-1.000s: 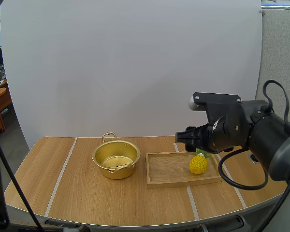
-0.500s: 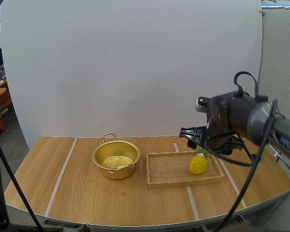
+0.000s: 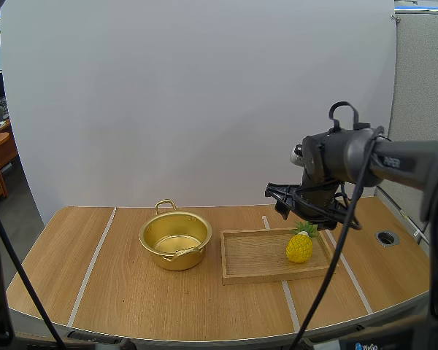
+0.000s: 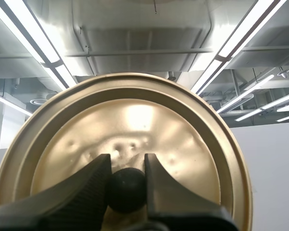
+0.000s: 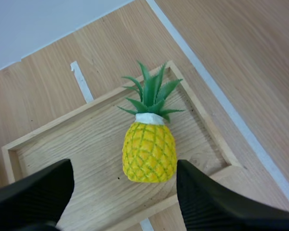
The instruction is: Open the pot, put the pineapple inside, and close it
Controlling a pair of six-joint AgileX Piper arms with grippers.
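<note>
The yellow pineapple (image 3: 300, 246) with green leaves lies at the right end of the wooden tray (image 3: 255, 257). My right gripper (image 3: 301, 214) hangs just above and behind it. In the right wrist view the pineapple (image 5: 149, 150) lies on the tray (image 5: 62, 144) below the open right gripper (image 5: 125, 174), whose fingers (image 5: 202, 197) stand wide apart on either side of it without touching. The gold pot (image 3: 175, 240) sits uncovered, left of the tray. My left gripper (image 4: 127, 164) is shut on the black knob (image 4: 127, 190) of the gold lid (image 4: 130, 125), which is held up in the air.
The pot's handle (image 3: 166, 205) points to the back of the table. White tape lines (image 3: 93, 262) cross the wooden tabletop. A round cable hole (image 3: 387, 238) sits at the table's right edge.
My right arm has swung back from near the camera and now hangs over the tray's right end above the pineapple. Pot, tray and pineapple have not moved.
</note>
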